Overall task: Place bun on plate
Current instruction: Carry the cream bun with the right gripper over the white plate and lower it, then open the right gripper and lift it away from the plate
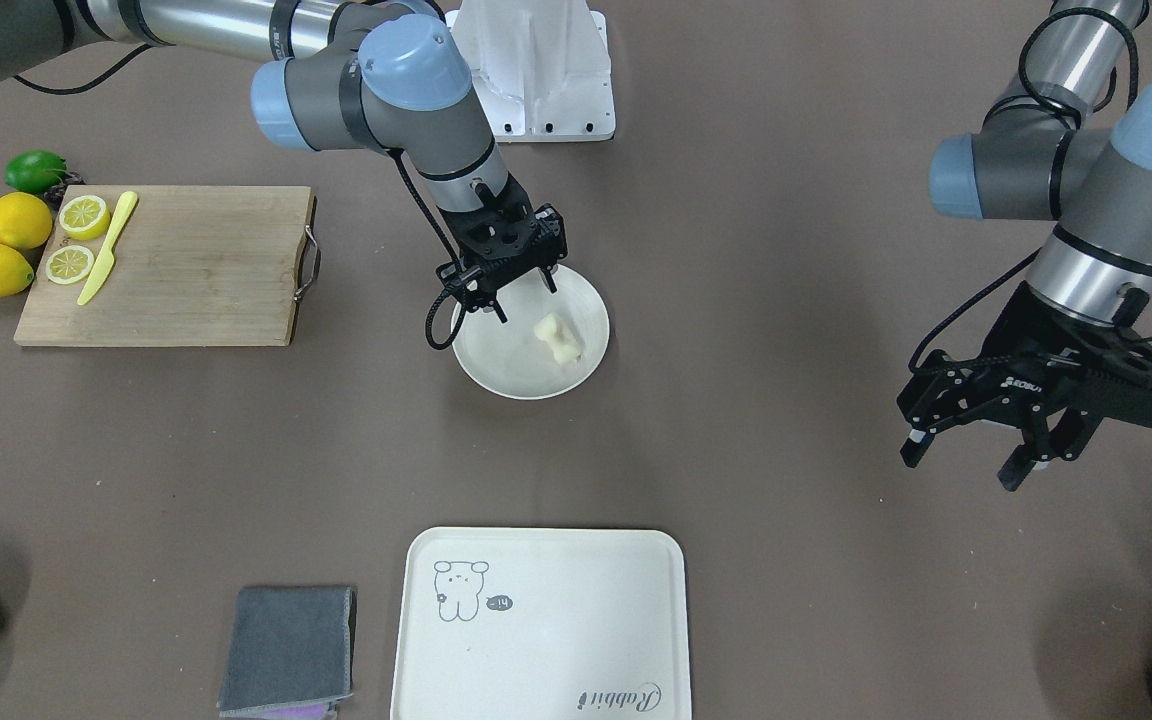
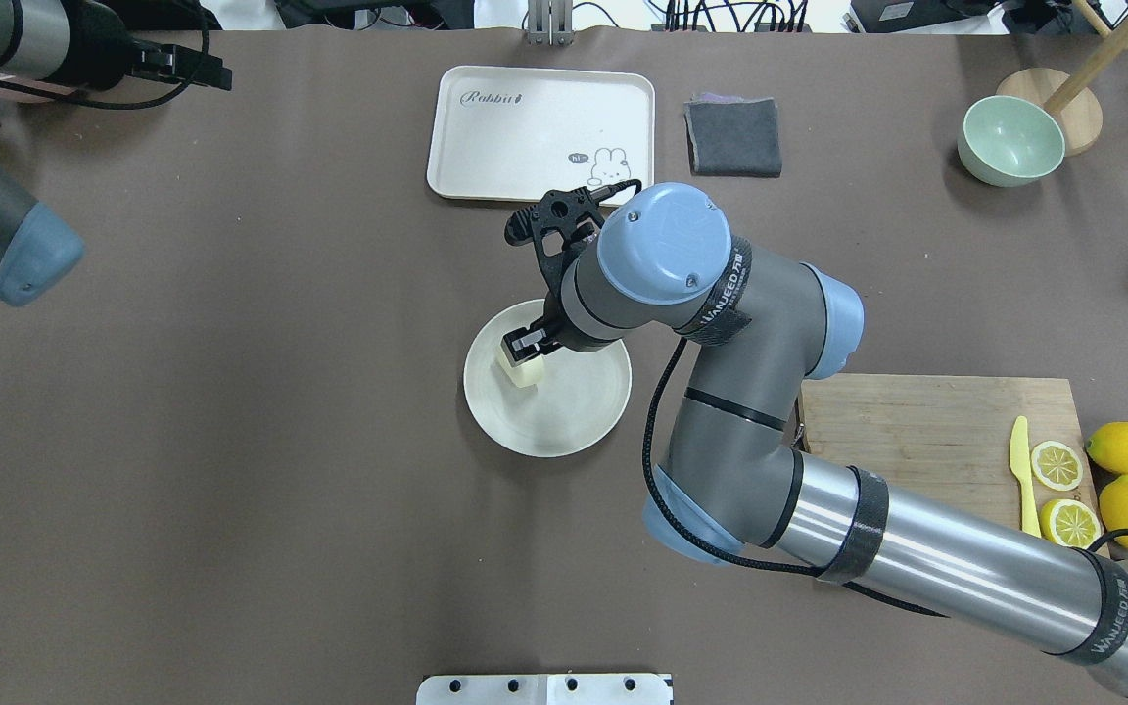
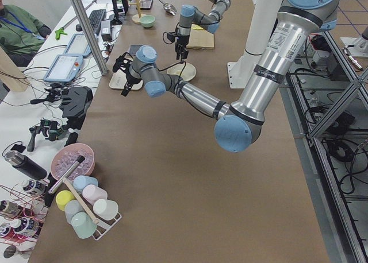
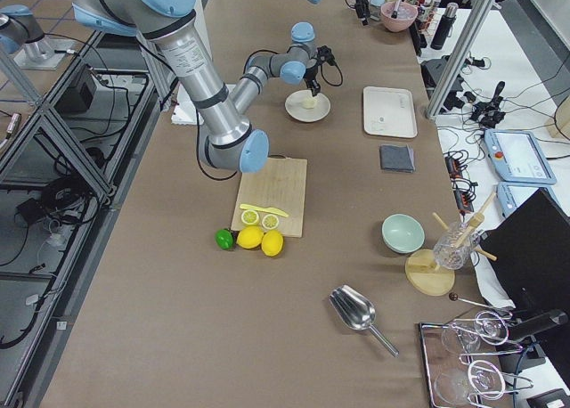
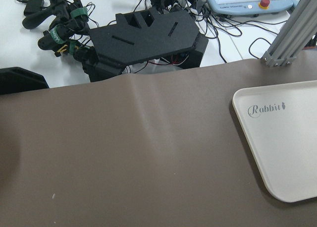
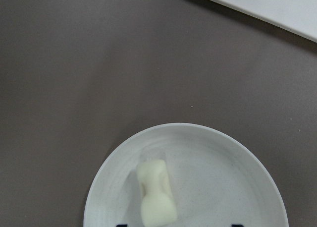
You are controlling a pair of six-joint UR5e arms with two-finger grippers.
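- The bun (image 1: pixel 557 340) lies on the plate (image 1: pixel 508 386), at the centre of the front-facing frame.
- The right gripper (image 1: pixel 526 302) hangs over the plate's upper edge, fingers spread, gripping nothing.
- The left gripper (image 1: pixel 961 468), at the frame's right, hangs over the bench (image 1: pixel 736 480), fingers released and empty.

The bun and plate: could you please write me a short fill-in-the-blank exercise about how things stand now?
1. The bun lies ____ the plate.
2. The right end effector, above the plate, is ____, not gripping the bun.
3. The left end effector, off to the side, holds ____.
Missing words: on; open; nothing.
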